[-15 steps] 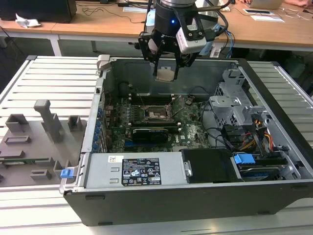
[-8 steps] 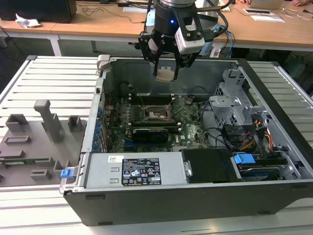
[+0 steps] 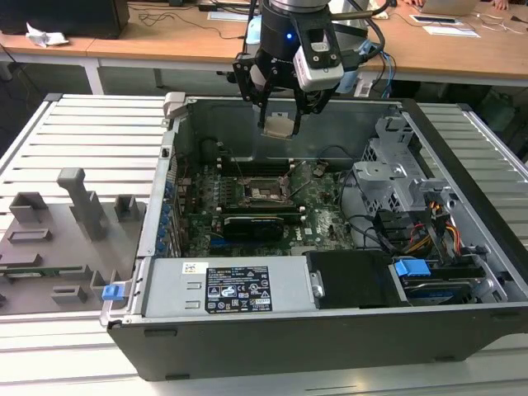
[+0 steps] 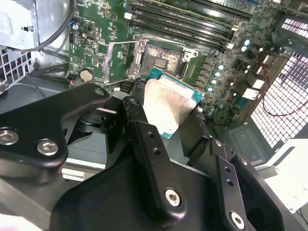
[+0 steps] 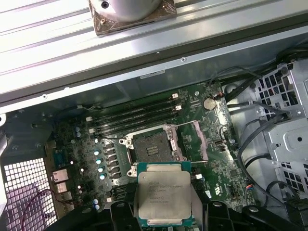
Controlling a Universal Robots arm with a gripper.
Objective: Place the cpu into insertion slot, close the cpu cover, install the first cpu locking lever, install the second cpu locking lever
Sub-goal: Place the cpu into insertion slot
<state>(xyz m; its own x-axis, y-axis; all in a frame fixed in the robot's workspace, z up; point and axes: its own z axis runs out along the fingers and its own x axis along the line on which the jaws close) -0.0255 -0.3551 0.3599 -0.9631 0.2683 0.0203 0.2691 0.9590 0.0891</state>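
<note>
End effector [image 3: 280,120] grips the cpu [image 5: 163,192] over an open computer case [image 3: 330,338].
The cpu hangs clear above the bare socket [image 5: 153,147] on the green board [image 5: 219,168], the cpu cover [image 5: 195,139] swung open alongside.

Exterior view high, wrist views near motherboard [image 5: 219,163]

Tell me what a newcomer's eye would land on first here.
The gripper stands out first, shut on the cpu and holding it above the open computer case in the exterior view. Below it on the green motherboard, the insertion slot lies bare, with the cpu cover swung open beside it.
</note>
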